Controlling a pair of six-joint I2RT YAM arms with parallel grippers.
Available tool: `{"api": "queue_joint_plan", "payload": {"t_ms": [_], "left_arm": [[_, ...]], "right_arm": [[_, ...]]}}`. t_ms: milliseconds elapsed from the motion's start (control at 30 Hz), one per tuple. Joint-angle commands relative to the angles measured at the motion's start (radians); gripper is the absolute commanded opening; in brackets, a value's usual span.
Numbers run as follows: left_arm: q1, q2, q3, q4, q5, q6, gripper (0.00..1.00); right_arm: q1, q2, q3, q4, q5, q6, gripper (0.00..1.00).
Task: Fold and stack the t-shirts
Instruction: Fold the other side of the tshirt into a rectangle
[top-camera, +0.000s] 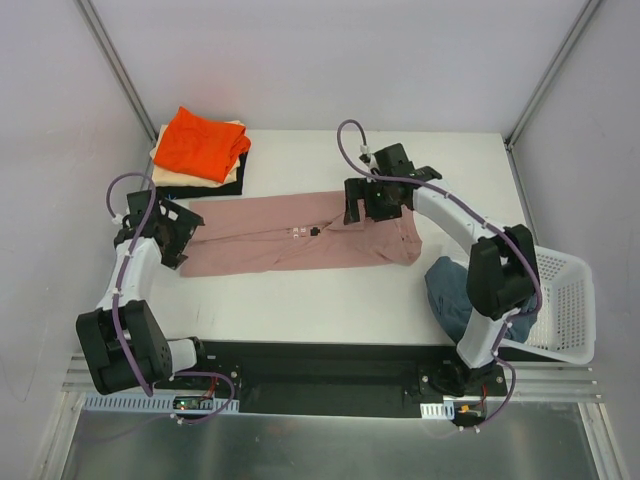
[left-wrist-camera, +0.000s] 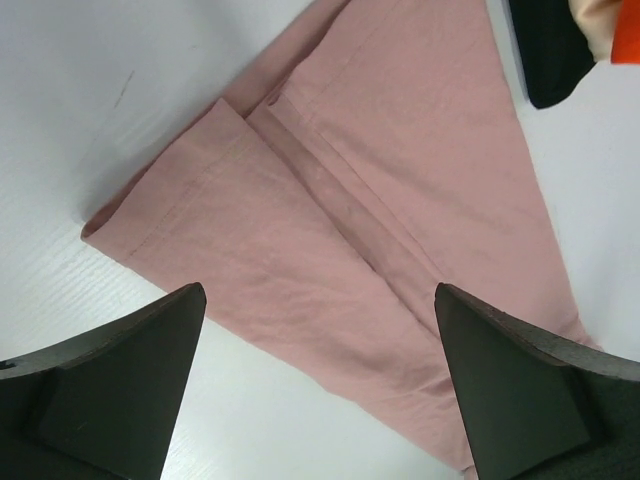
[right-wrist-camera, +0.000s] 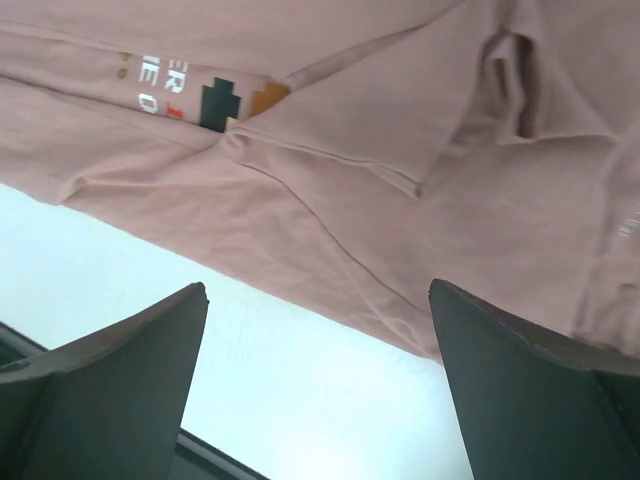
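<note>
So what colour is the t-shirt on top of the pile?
The top t-shirt is bright orange, clearest in the top external view.

Pink tee's print too small to read (overhead), blue tee partly behind right arm

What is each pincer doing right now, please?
Left pincer: open, empty, over the pink t-shirt.
Right pincer: open, empty, over the pink t-shirt.
</note>
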Motion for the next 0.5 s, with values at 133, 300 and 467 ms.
{"api": "queue_joint_plan", "payload": {"t_ms": [133,300,467], "left_arm": [[-0.021,0.057,0.002,0.002,0.093,0.102,0.99],[-0.020,0.091,0.011,0.002,0.120,0.130,0.99],[-0.020,0.108,0.006,0.005,0.113,0.136,0.99]], "right_arm": [[0.024,0.154,0.042,0.079,0.002,0.125,0.97],[0.024,0.212,0.072,0.097,0.008,0.147,0.97],[0.033,0.270,0.140,0.141,-0.045,0.150,0.97]]}}
